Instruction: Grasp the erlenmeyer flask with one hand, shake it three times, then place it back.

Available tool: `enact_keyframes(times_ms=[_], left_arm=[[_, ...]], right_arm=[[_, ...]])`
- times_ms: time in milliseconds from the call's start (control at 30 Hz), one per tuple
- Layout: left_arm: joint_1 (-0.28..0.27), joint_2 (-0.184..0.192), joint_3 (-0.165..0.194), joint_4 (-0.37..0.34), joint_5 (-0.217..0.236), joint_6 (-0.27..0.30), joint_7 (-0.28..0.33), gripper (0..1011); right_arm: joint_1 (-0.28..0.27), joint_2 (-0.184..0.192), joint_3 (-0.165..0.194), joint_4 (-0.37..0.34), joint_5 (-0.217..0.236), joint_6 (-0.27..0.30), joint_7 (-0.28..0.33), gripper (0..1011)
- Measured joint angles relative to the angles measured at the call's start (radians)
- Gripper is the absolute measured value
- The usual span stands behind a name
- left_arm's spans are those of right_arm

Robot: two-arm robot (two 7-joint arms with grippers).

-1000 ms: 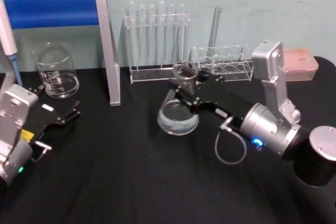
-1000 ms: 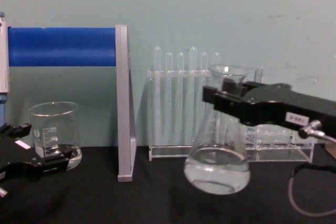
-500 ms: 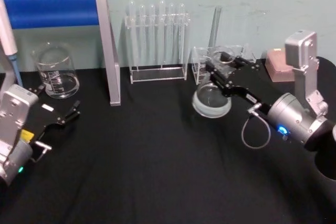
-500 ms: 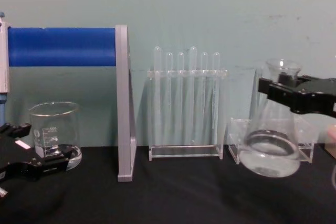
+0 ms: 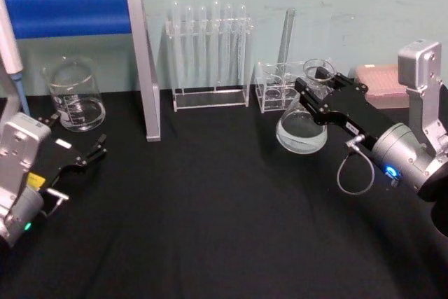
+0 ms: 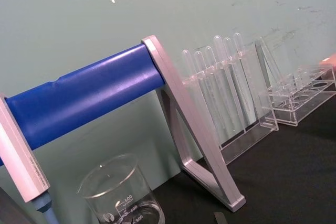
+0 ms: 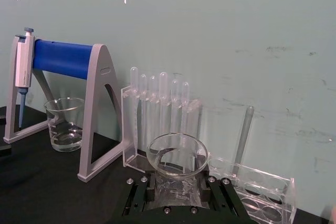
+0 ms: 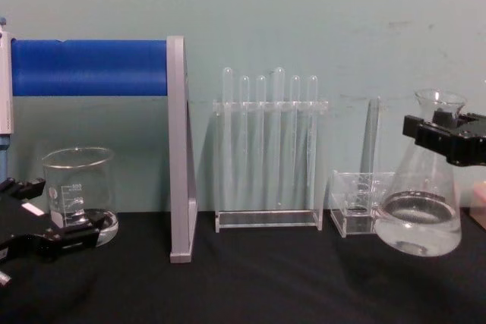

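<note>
- The right claw (image 5: 316, 94) is clenched on the neck of the erlenmeyer flask (image 5: 301, 129), just under its flared rim. The right wrist view looks down on that rim between the two jaws.
- The flask is at the right rear of the table (image 5: 210, 215), just in front of a small clear rack (image 5: 271, 90) and leaning slightly. I cannot tell whether its base touches the table.
- Clear liquid (image 8: 419, 221) pools in the wide bottom, so the weight likely sits low and will slosh when shaken.
- The glass is stiff, smooth and breakable, and probably slippery between hard jaws. The neck is the sensible hold, since the flare should stop it sliding out.
- Setting it down calls for a gentle, level touch clear of the rack.
- The left claw (image 5: 77, 152) is parked at the left near the beaker (image 5: 73, 96), fingers spread and holding nothing.
</note>
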Motion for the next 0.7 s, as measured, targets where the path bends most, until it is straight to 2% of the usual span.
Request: enact_keyframes(times_ms=[267,567,700], left_arm=[[0.000,0.000,0.000,0.000,0.000,0.000,0.000,1001],[0.000,0.000,0.000,0.000,0.000,0.000,0.000,1001],[0.000,0.000,0.000,0.000,0.000,0.000,0.000,1001]], right_arm=[[-0.001,-0.010,-0.003,-0.007,-0.003,0.004,0.016,449],[-0.004,-0.022,-0.044,-0.038,0.004,0.014,0.056,449],[-0.004,-0.025,-0.076,-0.059,0.013,0.017,0.083,449]])
